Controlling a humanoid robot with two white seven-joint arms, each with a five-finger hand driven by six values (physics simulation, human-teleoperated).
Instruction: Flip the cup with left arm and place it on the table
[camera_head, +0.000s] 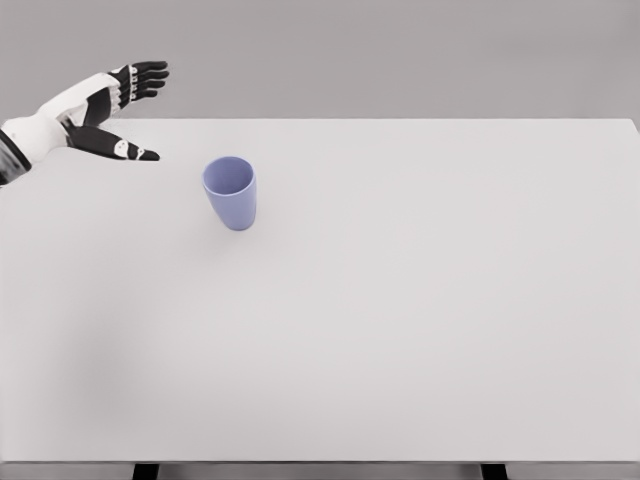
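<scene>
Left hand (105, 110) is what I see at the upper left, its arm coming in from the left edge, fingers spread wide and holding nothing. Starting from the near edge of the white table (400, 350), I have a broad bare stretch of tabletop running across the whole width. Farther back, left of centre, the blue cup (231, 192) stands upright with its mouth open toward me, apart from every edge. Beyond and to the left of it, the hand hovers near the far left corner, thumb pointing toward the cup but clearly not touching it. My right arm does not show.
</scene>
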